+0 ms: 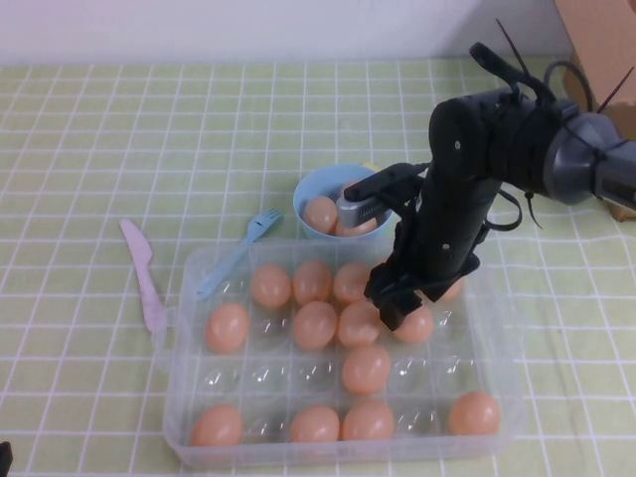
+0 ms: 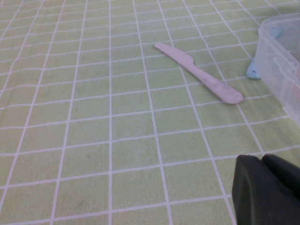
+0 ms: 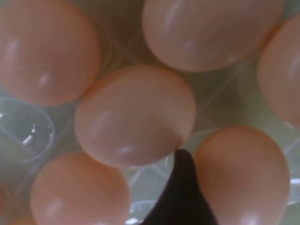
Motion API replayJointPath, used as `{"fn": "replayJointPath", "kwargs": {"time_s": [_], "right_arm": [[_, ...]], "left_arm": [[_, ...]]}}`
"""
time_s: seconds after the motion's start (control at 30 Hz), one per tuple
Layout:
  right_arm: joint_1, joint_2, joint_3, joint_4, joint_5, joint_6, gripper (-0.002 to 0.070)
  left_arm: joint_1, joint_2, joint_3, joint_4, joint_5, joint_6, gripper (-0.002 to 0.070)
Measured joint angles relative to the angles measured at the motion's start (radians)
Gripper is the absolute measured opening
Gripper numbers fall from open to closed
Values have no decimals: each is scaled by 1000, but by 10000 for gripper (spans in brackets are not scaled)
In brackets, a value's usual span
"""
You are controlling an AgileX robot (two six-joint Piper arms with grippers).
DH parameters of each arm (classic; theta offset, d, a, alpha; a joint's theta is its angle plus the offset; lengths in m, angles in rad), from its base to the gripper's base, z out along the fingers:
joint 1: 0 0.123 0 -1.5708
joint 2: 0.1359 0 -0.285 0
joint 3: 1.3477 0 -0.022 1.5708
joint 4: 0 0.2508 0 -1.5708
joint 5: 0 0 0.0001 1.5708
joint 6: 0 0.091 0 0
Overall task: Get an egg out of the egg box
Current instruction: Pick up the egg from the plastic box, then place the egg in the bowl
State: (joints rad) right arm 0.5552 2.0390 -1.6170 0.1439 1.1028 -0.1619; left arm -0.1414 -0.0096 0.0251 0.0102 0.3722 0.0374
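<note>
The clear egg box (image 1: 189,273) lies at the front middle of the table with over a dozen orange-tan eggs in its cups. My right gripper (image 1: 397,303) reaches down into the box's right middle, open, over one egg (image 1: 417,326). In the right wrist view one black finger (image 3: 180,187) stands between eggs and touches that egg (image 3: 241,178), which still sits in its cup; the other finger is out of view. My left gripper (image 2: 261,160) is shut and empty, low over the cloth left of the box, whose corner (image 2: 281,56) shows there.
A light-blue bowl (image 1: 310,189) behind the box holds three eggs. A blue fork (image 1: 238,253) and a pink knife (image 1: 144,273) lie left of the box; the knife (image 2: 197,72) shows in the left wrist view. A cardboard box (image 1: 596,40) stands at the back right.
</note>
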Motion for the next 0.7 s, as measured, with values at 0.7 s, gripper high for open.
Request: {"fn": "replayJointPath", "kwargs": {"time_s": [0.7], "right_arm": [[0,-21,-266,-6,117,-1,368]], "left_arm": [[0,0,0,0,0,0,-5]]}}
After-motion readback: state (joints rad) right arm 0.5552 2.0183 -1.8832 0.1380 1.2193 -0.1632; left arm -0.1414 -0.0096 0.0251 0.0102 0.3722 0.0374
